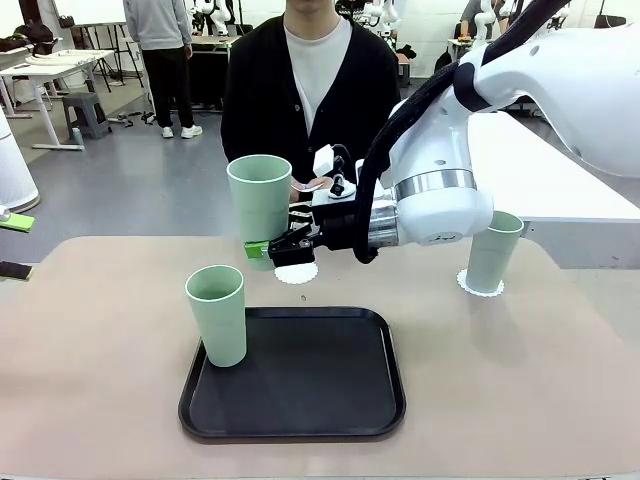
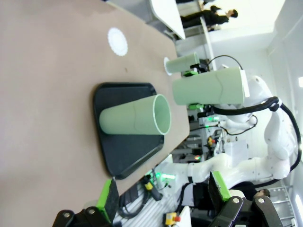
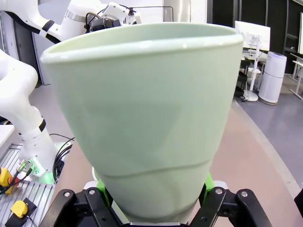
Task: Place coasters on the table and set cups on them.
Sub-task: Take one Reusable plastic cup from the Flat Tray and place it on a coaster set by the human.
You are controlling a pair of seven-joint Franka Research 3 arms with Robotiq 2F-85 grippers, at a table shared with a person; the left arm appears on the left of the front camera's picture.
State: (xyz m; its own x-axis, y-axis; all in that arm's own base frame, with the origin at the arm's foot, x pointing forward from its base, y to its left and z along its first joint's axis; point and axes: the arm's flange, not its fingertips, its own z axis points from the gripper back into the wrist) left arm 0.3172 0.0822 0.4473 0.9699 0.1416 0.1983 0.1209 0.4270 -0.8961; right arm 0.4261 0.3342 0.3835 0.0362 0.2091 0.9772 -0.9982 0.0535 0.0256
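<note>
My right gripper (image 1: 272, 248) reaches across the middle and is shut on a mint-green cup (image 1: 258, 200), gripping it low on its wall. In the right wrist view the cup (image 3: 147, 118) sits between the green pads (image 3: 208, 182). It is upright, just left of a bare white coaster (image 1: 297, 272) on the beige table (image 1: 90, 400). A second cup (image 1: 216, 315) stands on the tray's left edge. A third cup (image 1: 493, 250) rests on a coaster (image 1: 480, 286) at the right. My left gripper (image 2: 163, 198) is open and empty, off the table's left end (image 1: 10, 246).
The black tray (image 1: 300, 385) lies at the front middle, bare except for the cup on its left rim. A person in a dark cardigan (image 1: 310, 90) stands at the far side right behind the held cup. A white table (image 1: 560, 190) stands at the right.
</note>
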